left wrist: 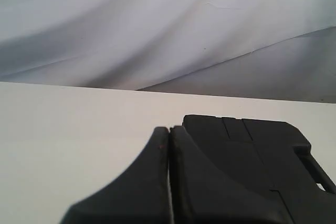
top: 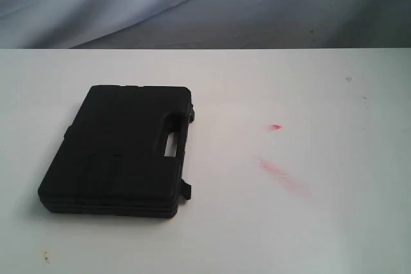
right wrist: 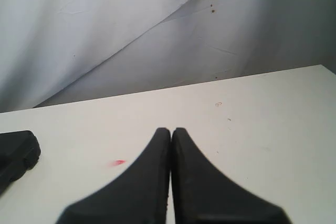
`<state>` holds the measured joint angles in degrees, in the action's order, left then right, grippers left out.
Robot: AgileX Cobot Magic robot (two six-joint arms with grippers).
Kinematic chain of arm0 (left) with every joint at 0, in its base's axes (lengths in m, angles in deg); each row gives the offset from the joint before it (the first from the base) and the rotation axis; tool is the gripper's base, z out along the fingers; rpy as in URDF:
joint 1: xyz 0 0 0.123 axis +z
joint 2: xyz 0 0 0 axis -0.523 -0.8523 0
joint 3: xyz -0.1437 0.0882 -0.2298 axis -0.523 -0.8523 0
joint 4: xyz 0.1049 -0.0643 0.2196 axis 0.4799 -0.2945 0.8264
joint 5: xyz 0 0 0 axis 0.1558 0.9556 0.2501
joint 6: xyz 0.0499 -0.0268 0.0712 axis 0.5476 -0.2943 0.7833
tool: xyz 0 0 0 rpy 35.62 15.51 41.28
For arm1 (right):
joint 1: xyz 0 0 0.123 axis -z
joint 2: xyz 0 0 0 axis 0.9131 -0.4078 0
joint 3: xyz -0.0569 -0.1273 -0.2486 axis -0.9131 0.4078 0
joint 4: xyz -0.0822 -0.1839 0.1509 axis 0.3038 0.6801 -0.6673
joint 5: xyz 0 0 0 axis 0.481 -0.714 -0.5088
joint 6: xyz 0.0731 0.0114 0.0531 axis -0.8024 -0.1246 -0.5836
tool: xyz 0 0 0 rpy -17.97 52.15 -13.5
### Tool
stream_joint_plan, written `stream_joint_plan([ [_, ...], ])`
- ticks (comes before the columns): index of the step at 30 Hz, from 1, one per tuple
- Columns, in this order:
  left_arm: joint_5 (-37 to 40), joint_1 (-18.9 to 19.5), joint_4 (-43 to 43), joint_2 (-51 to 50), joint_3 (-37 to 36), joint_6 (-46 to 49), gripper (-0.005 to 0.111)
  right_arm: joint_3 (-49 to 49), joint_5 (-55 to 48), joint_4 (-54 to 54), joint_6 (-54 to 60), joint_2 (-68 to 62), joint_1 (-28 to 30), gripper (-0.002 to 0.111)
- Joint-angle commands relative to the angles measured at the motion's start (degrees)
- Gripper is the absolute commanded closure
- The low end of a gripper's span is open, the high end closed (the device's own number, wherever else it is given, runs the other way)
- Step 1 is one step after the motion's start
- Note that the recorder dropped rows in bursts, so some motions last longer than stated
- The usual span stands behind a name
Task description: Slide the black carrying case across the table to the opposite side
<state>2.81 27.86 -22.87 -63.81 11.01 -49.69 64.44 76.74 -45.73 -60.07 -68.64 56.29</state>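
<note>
The black case lies flat on the left half of the white table, its handle slot facing the middle and two latches on that edge. Neither arm shows in the exterior view. In the left wrist view my left gripper is shut with nothing held, its tips high above the table and well away from the case, which lies ahead and to one side. My right gripper is also shut and empty over bare table, with a corner of the case at the frame's edge.
Red smears and a small red speck mark the table right of the case. A grey-white cloth backdrop hangs behind the far table edge. The red speck also shows near the right gripper.
</note>
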Motion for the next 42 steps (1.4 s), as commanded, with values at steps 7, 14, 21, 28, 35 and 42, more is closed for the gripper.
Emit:
stream_joint_plan([
  [7, -0.20, -0.32, 0.50, 0.26, -0.23, -0.05, 0.107, 0.21, 0.06, 0.00, 0.31, 0.15, 0.42, 0.108],
  [14, -5.43, -0.32, -1.69, 0.01, -0.23, -0.37, 0.107, 0.21, 0.06, 0.00, 0.31, 0.15, 0.42, 0.108],
  [21, -8.64, -0.32, -1.69, -2.44, -0.23, -14.06, 0.107, 0.21, 0.06, 0.00, 0.31, 0.15, 0.42, 0.108],
  [28, -8.48, -0.32, -1.69, -7.96, 4.08, -21.07, 0.107, 0.21, 0.06, 0.00, 0.31, 0.15, 0.42, 0.108],
  [35, 5.51, -0.32, -3.04, -16.12, 15.97, -20.60, 0.107, 0.21, 0.06, 0.00, 0.31, 0.15, 0.42, 0.108],
  [42, 9.01, -0.32, -10.10, -25.56, 28.81, -8.25, 0.107, 0.21, 0.06, 0.00, 0.31, 0.15, 0.42, 0.108],
])
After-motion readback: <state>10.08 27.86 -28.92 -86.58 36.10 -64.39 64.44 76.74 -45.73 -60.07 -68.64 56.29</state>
